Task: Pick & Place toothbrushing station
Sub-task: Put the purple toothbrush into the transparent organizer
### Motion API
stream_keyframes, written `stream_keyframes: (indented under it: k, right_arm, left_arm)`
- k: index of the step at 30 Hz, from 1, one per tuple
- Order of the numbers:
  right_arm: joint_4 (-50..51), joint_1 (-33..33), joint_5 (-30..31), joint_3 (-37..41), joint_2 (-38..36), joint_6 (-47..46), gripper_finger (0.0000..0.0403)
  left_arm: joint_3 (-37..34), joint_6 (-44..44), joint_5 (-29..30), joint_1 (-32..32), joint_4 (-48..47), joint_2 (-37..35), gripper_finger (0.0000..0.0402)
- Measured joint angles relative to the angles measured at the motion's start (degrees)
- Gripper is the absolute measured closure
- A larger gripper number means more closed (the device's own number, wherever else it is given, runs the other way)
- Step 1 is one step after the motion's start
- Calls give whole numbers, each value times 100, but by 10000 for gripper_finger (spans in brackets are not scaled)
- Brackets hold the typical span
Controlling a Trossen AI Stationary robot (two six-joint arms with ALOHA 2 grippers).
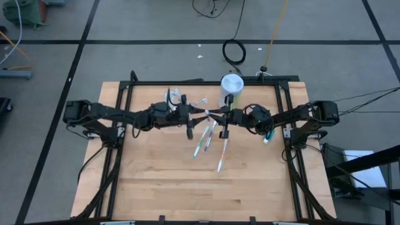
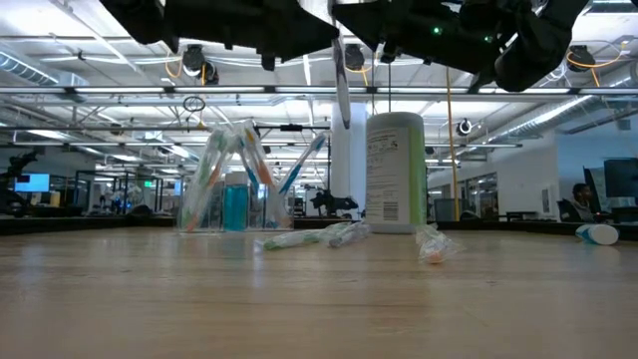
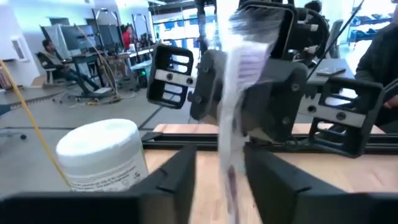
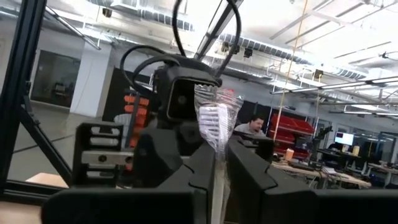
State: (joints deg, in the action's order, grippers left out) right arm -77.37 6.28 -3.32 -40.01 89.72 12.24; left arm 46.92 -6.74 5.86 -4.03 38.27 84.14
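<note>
The toothbrushing station's clear cup point(image 1: 177, 99) point(image 2: 232, 194) stands at the table's far side with several toothbrushes in it. Above the table's middle my two grippers face each other. My right gripper point(image 4: 217, 180) point(image 1: 220, 115) is shut on a wrapped toothbrush point(image 4: 217, 121) point(image 3: 235, 106). My left gripper point(image 3: 221, 186) point(image 1: 201, 117) is open, one finger on each side of that same toothbrush; whether they touch it I cannot tell. In the low view the toothbrush point(image 2: 342, 85) hangs down from the grippers, clear of the table. My right gripper pinches the wrapped toothbrush point(image 4: 214, 163) between its two fingers, just below the bristle head point(image 4: 216, 118), which stands up past the fingertips. The fingers come nearly level from the table's right and lie across the brush. The brush stands about upright, lifted clear of the table.
A pale-green canister with a white lid point(image 1: 231, 87) point(image 2: 396, 172) stands at the far side, right of the cup. Loose wrapped toothbrushes point(image 1: 204, 139) point(image 1: 222, 153) lie on the wood below the grippers. A small teal-and-white tube point(image 1: 267, 139) lies at the right. The table's near half is bare wood.
</note>
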Motion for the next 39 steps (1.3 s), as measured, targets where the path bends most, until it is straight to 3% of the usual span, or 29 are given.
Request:
stream_keyframes:
  k: [5, 9, 17, 26, 32, 39]
  right_arm:
    - [12, 0, 1, 0, 1, 12, 376]
    - [94, -4, -3, 0, 1, 24, 372]
    - [365, -2, 21, 0, -1, 43, 350]
    - [633, -2, 102, 0, -17, -82, 269]
    - [1703, 0, 627, 20, -239, -593, 214]
    - [2429, -38, 776, 22, -404, -693, 189]
  left_arm:
    - [0, -62, -474, -127, -91, 0, 341]
    - [0, -66, -508, -124, -176, -4, 389]
    - [0, 86, -313, -124, -341, -4, 395]
    - [-4, 154, 125, -109, -1116, -318, 399]
    - [-4, 192, 909, -35, -2129, -1029, 400]
    - [-2, -35, 1644, -156, -2493, -1923, 401]
